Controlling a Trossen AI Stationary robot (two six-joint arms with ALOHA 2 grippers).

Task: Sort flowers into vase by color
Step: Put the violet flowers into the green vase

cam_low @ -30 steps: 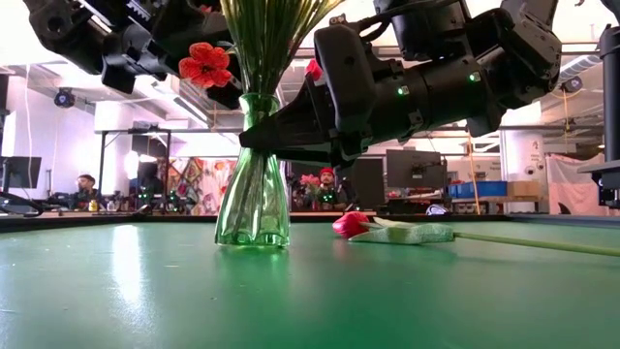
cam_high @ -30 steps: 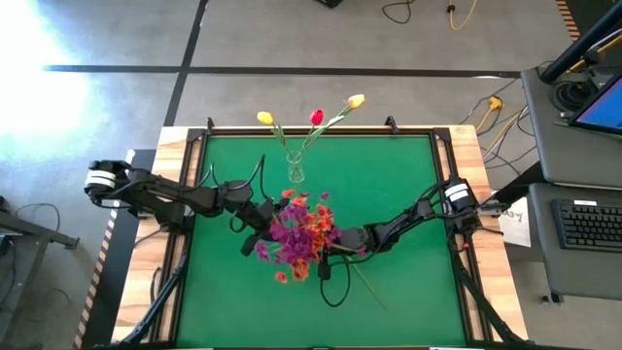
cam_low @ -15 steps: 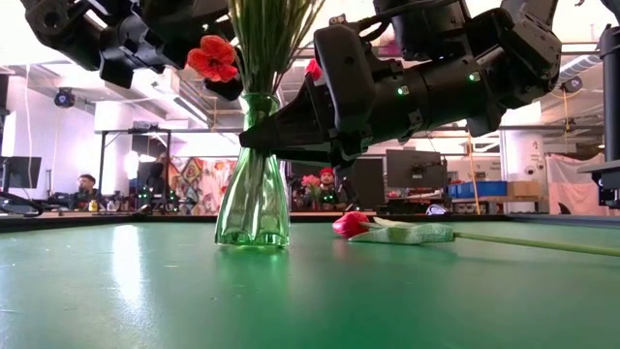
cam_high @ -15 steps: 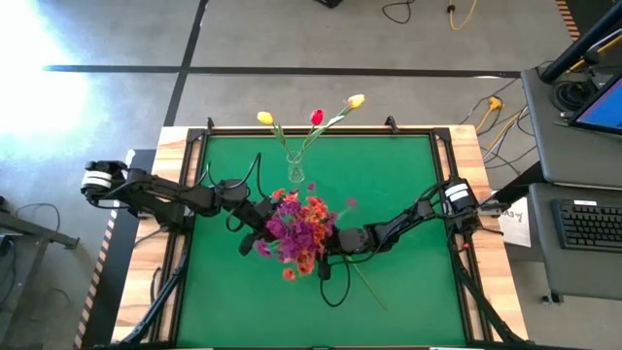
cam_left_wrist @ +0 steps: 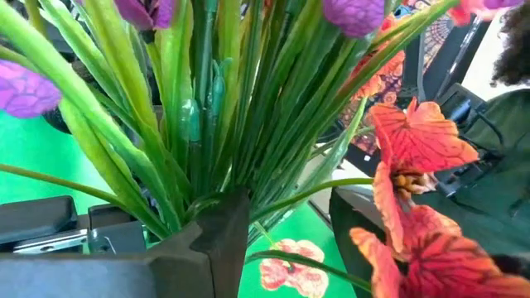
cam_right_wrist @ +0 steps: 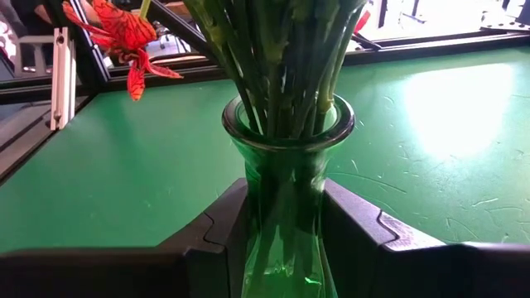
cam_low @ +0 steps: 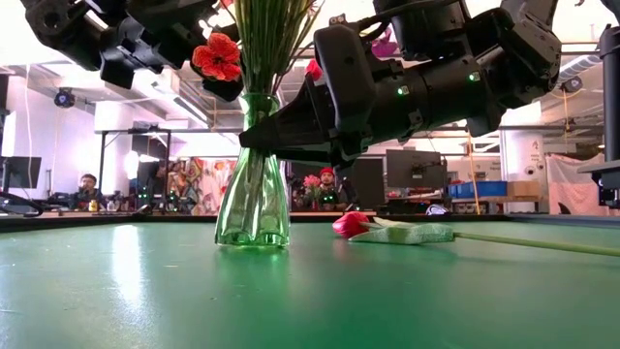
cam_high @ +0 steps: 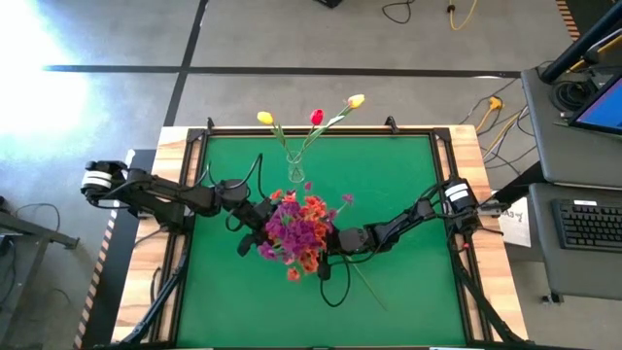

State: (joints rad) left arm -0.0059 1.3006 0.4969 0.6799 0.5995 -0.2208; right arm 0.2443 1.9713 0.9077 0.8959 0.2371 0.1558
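A green glass vase (cam_low: 252,199) stands on its base mid-table and holds a bunch of purple and orange-red sprays (cam_high: 296,233). My right gripper (cam_right_wrist: 286,240) is shut on this vase. My left gripper (cam_high: 260,222) is in the bunch above the rim, on the stems. A small clear vase (cam_high: 294,175) stands near the far edge with two yellow tulips (cam_high: 264,118) and a red one (cam_high: 317,117) leaning out of it. One pink-red tulip (cam_low: 351,225) lies flat on the table beside the green vase. My left gripper is part open around the sprays' green stems (cam_left_wrist: 195,178) above the vase's rim, with several stems bunched against one finger (cam_left_wrist: 222,236). It comes level from the table's left. The leaves hide the other finger's contact. My right gripper pinches the green vase's neck (cam_right_wrist: 286,186) just below the rim, one finger (cam_right_wrist: 224,228) on each side. It comes level from the table's right. The vase stands upright with its base on the table.
The lying tulip's stem (cam_low: 542,242) runs along the table under my right arm. The table's raised frame (cam_high: 321,129) is just behind the small vase. Bare green mat (cam_high: 224,292) lies near the near edge. People sit in the room beyond the table.
The bunch has swayed in the green vase: in the low view an orange-red bloom has gone up and a little toward the vase's neck, and in the high view the heads have shifted slightly toward the far edge. The vase and my right gripper have stayed put.
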